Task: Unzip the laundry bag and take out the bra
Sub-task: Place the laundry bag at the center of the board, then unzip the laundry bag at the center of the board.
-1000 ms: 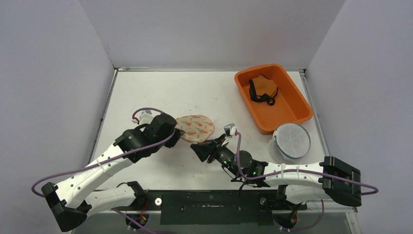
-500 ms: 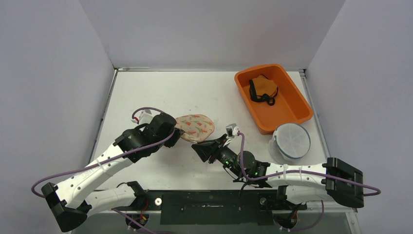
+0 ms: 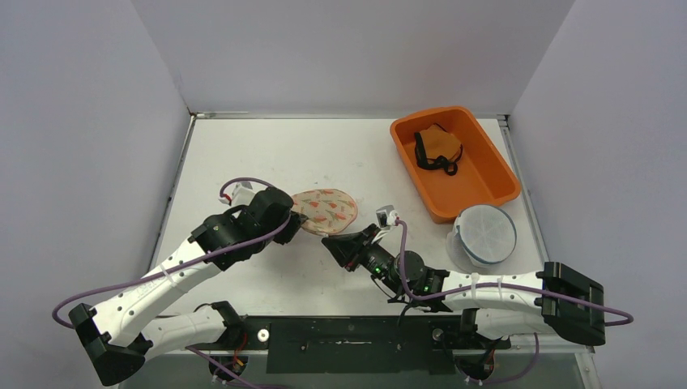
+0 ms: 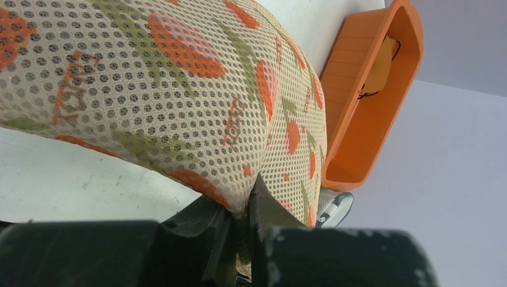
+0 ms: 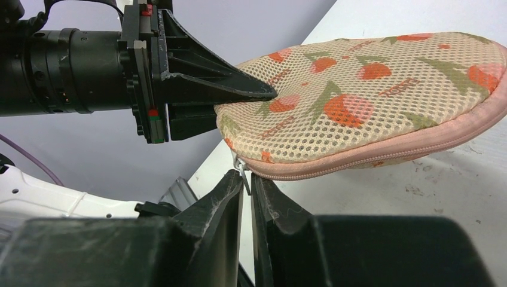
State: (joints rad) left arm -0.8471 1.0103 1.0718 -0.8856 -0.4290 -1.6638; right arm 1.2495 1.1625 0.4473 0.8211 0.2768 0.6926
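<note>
The laundry bag (image 3: pixel 326 211) is a small cream mesh pouch printed with red strawberries, zipped shut along its pink zipper (image 5: pixel 382 155), held up over mid-table. My left gripper (image 3: pixel 298 220) is shut on the bag's left edge, the mesh pinched between its fingers (image 4: pixel 242 206). My right gripper (image 3: pixel 332 243) sits at the bag's near edge, its jaws drawn in on the small metal zipper pull (image 5: pixel 241 169), which stands between the fingertips. The bra is hidden; the bag is not see-through here.
An orange bin (image 3: pixel 486 182) at the back right holds an orange garment with black straps (image 3: pixel 437 148). A round white mesh bag (image 3: pixel 484 235) lies just in front of the bin, behind my right arm.
My right gripper has moved slightly forward to the bag's near edge and its jaws have come together around the zipper pull. The left gripper and the bag have stayed put.
</note>
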